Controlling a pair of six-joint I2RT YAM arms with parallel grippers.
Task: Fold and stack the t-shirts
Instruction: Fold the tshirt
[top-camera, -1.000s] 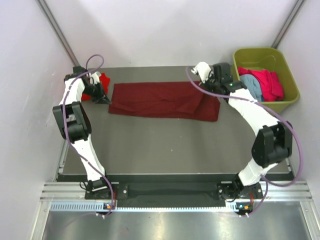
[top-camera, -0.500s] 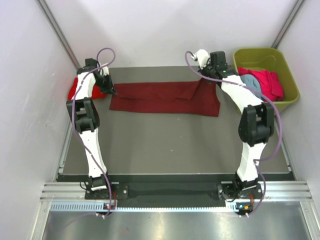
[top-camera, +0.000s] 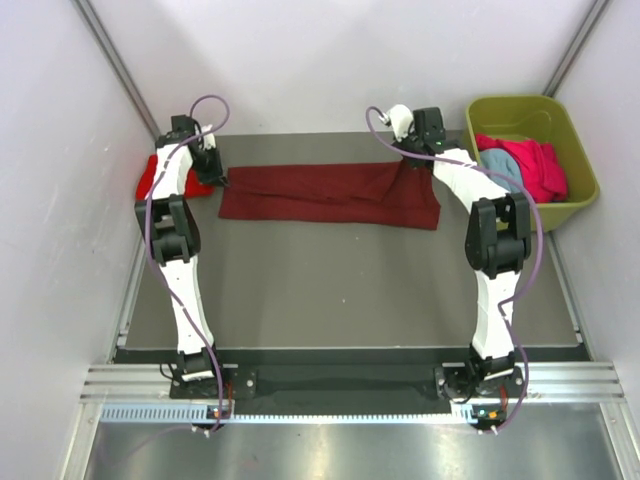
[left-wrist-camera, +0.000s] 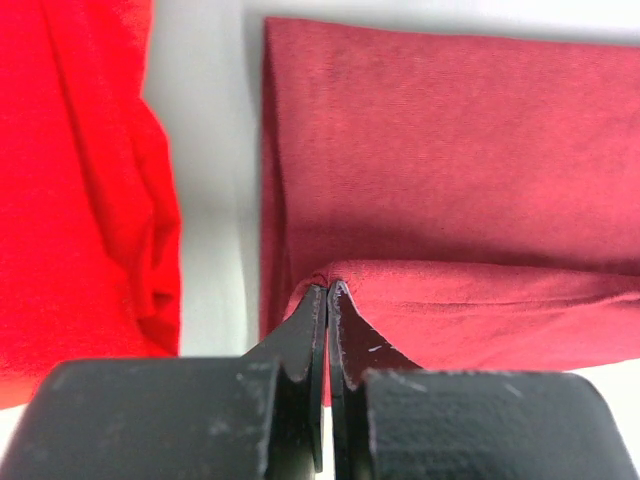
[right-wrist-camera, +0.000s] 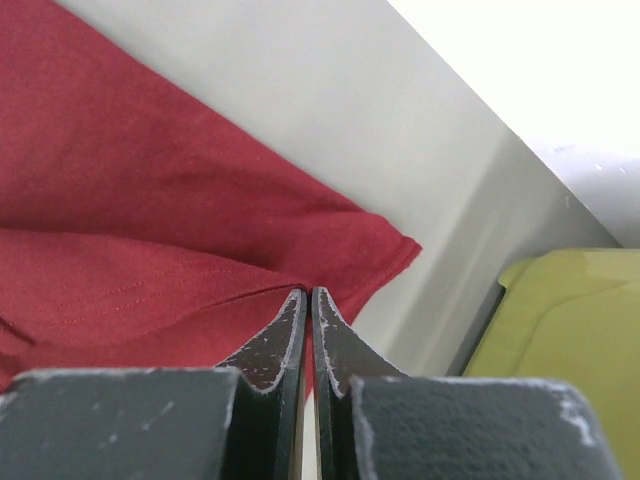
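Observation:
A dark maroon t-shirt (top-camera: 330, 195) lies as a long band across the back of the table. My left gripper (top-camera: 221, 181) is shut on its left end, a raised fold of cloth pinched at the tips (left-wrist-camera: 328, 286). My right gripper (top-camera: 406, 161) is shut on the right end, where the cloth rises in a peak to its tips (right-wrist-camera: 308, 292). A bright red t-shirt (top-camera: 155, 178) lies bunched at the far left, just beside the left gripper (left-wrist-camera: 80, 180). Pink (top-camera: 535, 165) and light blue (top-camera: 500, 172) t-shirts sit in the tub.
The olive-green tub (top-camera: 510, 100) stands at the back right, close to the right gripper, its corner showing in the right wrist view (right-wrist-camera: 570, 330). White walls close in the table at the back and both sides. Grey tabletop (top-camera: 340, 285) spreads in front of the shirt.
Both arms have stretched toward the back of the table, carrying the shirt's near edge over itself. The maroon band is narrower now, and the red shirt is more uncovered.

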